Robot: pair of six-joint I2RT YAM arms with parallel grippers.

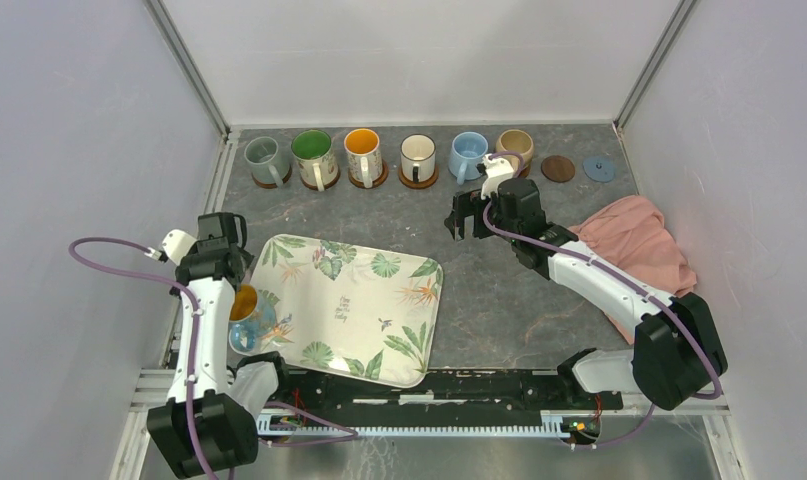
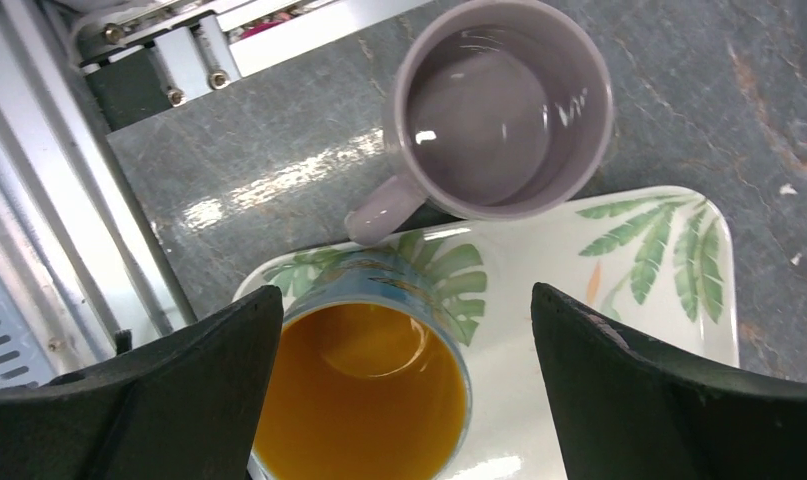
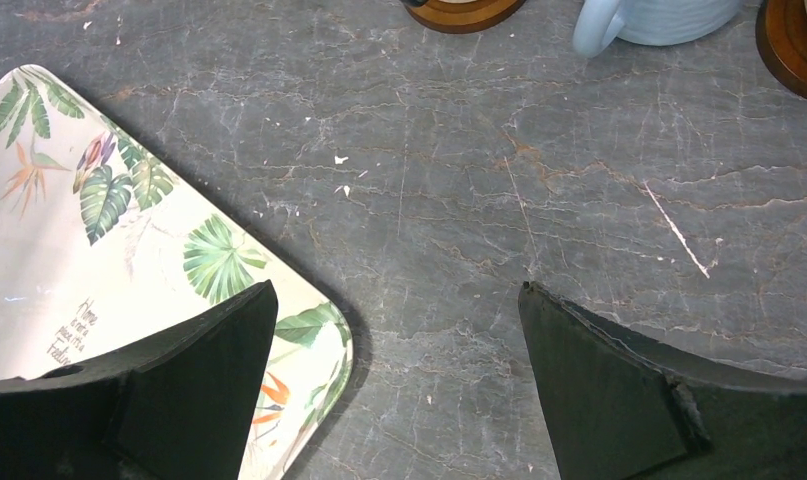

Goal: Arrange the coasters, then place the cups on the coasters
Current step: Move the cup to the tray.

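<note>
Six cups stand in a row on brown coasters at the back: grey-green [image 1: 264,158], floral with green inside [image 1: 312,155], orange-inside [image 1: 363,153], cream [image 1: 418,155], light blue [image 1: 468,152], tan [image 1: 516,143]. A dark brown coaster [image 1: 557,168] and a grey-blue coaster [image 1: 599,168] lie bare to their right. The blue cup with orange inside [image 2: 364,385] stands on the tray's left corner. My left gripper [image 2: 404,300] hangs open over it, touching nothing. A pale pink cup [image 2: 504,105] stands on the table just beyond. My right gripper [image 1: 466,215] is open and empty above bare table [image 3: 394,290].
The large leaf-print tray [image 1: 359,300] lies at the front centre. A pink cloth [image 1: 634,245] is bunched at the right beside my right arm. A metal rail [image 2: 59,250] runs along the left wall. Walls close in the table on three sides.
</note>
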